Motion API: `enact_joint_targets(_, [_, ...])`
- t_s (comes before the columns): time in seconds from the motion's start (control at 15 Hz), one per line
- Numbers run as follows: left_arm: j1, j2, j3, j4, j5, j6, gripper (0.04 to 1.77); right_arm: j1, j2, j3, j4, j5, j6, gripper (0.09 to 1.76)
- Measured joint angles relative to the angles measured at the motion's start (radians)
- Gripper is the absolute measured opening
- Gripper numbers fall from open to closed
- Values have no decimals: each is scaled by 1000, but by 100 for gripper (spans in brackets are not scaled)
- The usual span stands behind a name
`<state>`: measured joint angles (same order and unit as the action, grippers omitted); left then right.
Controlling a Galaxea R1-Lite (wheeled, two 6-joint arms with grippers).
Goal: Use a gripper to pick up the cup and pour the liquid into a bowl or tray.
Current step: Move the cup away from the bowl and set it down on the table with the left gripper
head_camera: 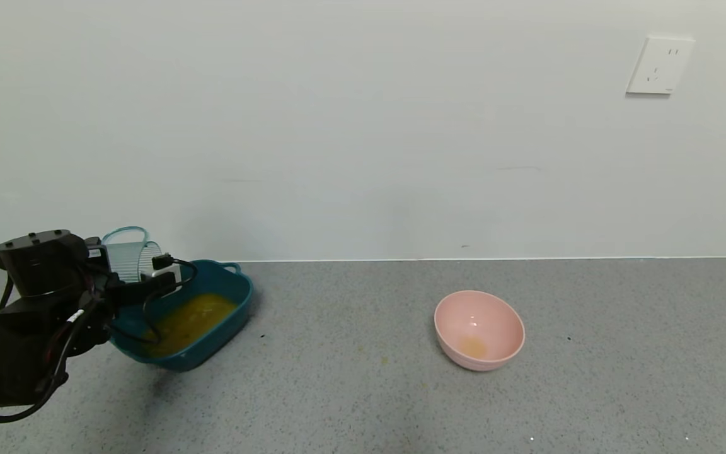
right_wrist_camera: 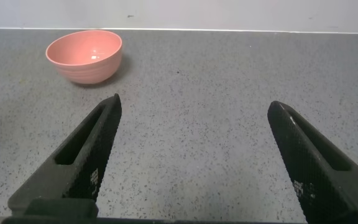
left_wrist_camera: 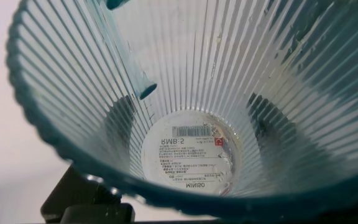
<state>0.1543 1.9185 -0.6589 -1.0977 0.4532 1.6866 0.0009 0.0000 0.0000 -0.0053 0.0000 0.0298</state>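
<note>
The left gripper (head_camera: 139, 277), black with looping black cables and a small white part, grasps the small transparent pale blue-green ribbed plastic cup (head_camera: 128, 255) and holds it in the air over the far left edge of the dark teal rounded-rectangular plastic tray (head_camera: 237, 309). In the head view the tray lies at about 9 o'clock on the grey speckled counter (head_camera: 350, 378), and the cup is at the tray's 10 o'clock. The opaque orange-yellow liquid (head_camera: 190, 321) lies already in the tray. The left wrist view looks straight into the cup (left_wrist_camera: 185, 106): it is empty, only some drops cling to the ribbed wall, and a white price label (left_wrist_camera: 190, 152) shows through the bottom. I judge that the pouring is done.

Empty, the cup is surely very light, and thin plastic gives way under strong pressure, so a soft hold on the ribbed lower wall is best; the ribs help against slipping, though the wet rim can drip.

The right gripper (right_wrist_camera: 197, 155) waits over the bare counter with its fingers spread wide apart, holding nothing. The round pink bowl (head_camera: 479, 329), at about 3 o'clock from the tray and well apart from it, has a little yellow trace inside
</note>
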Motion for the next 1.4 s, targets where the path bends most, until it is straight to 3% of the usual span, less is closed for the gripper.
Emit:
enact_joint_targets(0.4, [6, -6, 33, -105, -13, -72, 130, 0, 0, 0, 0, 0, -1, 171])
enact_joint_targets(0.87, [-5, 5, 82, -119, -15, -449, 130, 0, 0, 0, 0, 0, 0, 171])
enact_joint_targets(1.13, [-6, 6, 74, -118, -17, -581, 130, 0, 0, 0, 0, 0, 0, 171])
enact_joint_targets(1.4, [1, -4, 62, -119, -94, -728, 130, 0, 0, 0, 0, 0, 0, 171])
